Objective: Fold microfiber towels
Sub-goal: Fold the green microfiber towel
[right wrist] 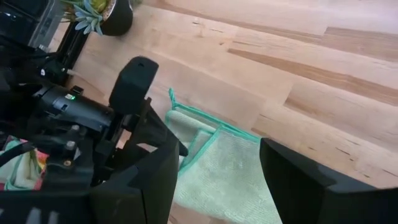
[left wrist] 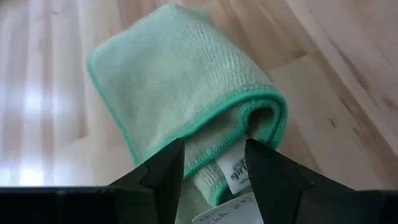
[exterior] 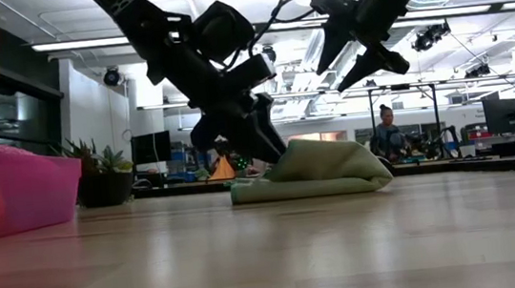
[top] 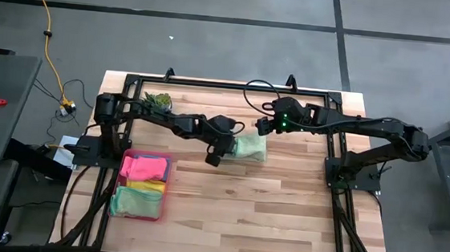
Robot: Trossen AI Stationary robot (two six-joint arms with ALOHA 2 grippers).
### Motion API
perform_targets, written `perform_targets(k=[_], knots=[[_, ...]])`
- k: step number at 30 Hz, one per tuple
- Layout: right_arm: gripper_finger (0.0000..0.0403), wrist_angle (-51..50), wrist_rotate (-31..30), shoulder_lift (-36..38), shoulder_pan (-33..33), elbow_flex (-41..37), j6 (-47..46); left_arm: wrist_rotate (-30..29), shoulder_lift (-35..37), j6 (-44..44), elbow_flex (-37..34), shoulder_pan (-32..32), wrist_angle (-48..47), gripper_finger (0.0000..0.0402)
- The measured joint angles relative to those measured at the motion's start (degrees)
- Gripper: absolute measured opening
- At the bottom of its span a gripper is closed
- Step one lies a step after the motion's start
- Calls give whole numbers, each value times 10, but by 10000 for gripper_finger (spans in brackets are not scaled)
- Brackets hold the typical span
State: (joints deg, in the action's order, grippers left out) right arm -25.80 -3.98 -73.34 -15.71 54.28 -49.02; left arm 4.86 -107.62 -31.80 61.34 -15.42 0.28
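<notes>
One pale green towel lay folded mid-surface, the left gripper part open at its edge; the right gripper hovered open and empty. Pink, yellow and green towels sat folded in the tray at the near left, so little seemed left.

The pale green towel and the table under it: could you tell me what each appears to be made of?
The pale green towel looks like soft microfiber cloth: a fine looped weave, a stitched teal hem, a sewn-in label, and it folds limply. The table appears to be light wood planks joined edge to edge, with visible grain and seams and a smooth, faintly glossy finish, probably sealed.
</notes>
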Motion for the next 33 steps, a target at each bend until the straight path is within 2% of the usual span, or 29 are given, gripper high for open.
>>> perform_targets(k=[5,9,14,20,27,33], knots=[[215,0,-5,0,0,0,0,31,-5,1,0,6,2,158],[215,0,-5,0,0,0,0,29,-6,1,0,16,23,158],[215,0,-6,0,0,0,0,-7,-7,1,0,19,62,158],[215,0,-6,0,0,0,0,-20,-16,-3,0,15,62,158],[215,0,-6,0,0,0,0,-100,-23,-16,0,14,53,158],[215,0,-6,0,0,0,0,-80,-23,-22,0,14,82,158]])
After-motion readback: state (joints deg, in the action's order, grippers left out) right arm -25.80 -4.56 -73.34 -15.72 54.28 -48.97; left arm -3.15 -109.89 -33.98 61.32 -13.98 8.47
